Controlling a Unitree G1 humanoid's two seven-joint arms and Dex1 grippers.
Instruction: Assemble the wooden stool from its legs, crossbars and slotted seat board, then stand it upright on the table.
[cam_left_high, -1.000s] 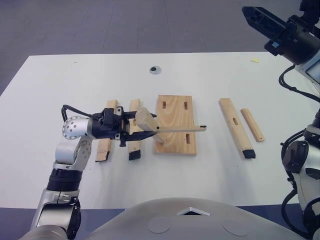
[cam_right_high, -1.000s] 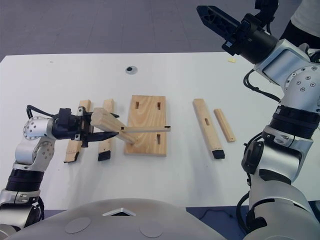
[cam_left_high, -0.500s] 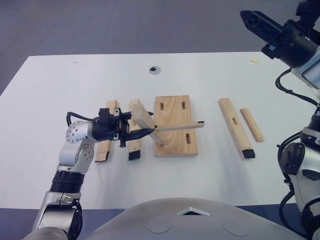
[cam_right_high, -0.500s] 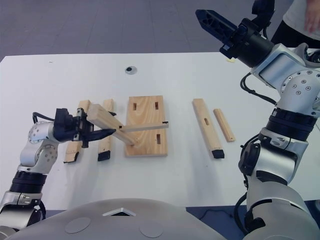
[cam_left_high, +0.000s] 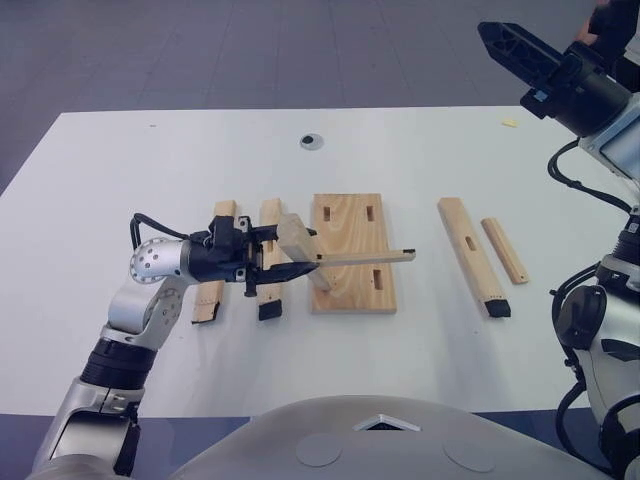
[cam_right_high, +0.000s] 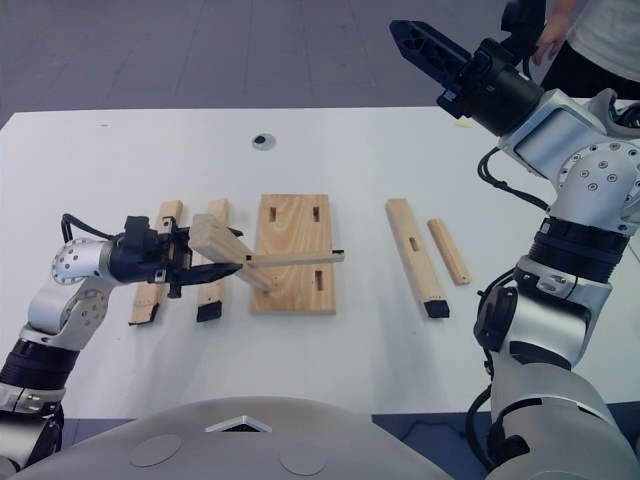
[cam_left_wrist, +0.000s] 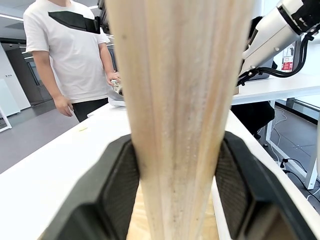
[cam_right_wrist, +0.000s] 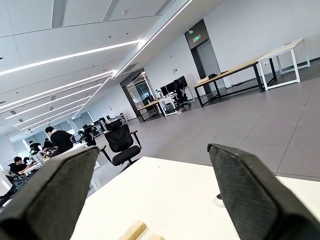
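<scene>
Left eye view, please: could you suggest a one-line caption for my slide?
Left gripper holds a leg, its crossbar over the seat board; right gripper raised, open.

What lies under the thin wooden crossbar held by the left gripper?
The flat slotted wooden seat board, lying on the white table. Three slots show; the held wooden leg covers the board's near-left part.

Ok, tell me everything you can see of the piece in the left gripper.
The leg is a thick pale wood bar, tilted, clamped between the left gripper's black fingers. A thin crossbar is joined to it and sticks out toward the robot's right over the seat board, ending in a dark tip. Whether the leg's lower end touches the board cannot be told.
</scene>
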